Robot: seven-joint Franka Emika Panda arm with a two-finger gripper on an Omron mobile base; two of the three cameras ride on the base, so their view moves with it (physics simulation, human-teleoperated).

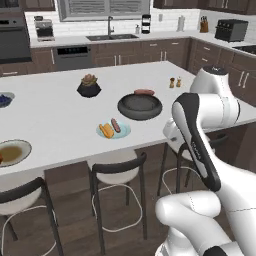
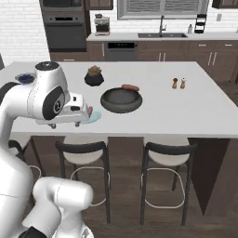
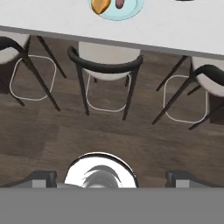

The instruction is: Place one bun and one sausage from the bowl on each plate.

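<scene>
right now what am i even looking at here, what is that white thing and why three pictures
The white thing is a robot arm on a base that can drive, in a computer-drawn kitchen. Two pictures come from cameras on the base, behind the arm to its left and right, looking over a white counter. The third comes from a camera on the hand, looking down at the stools and the wooden floor.

On the counter there is a dark bowl with one sausage on its far rim, and a light blue plate that already carries a bun and a second sausage. Further left there is a larger plate with a brownish centre, a plant pot and a small bowl of berries.

The gripper is open and holds nothing.
</scene>
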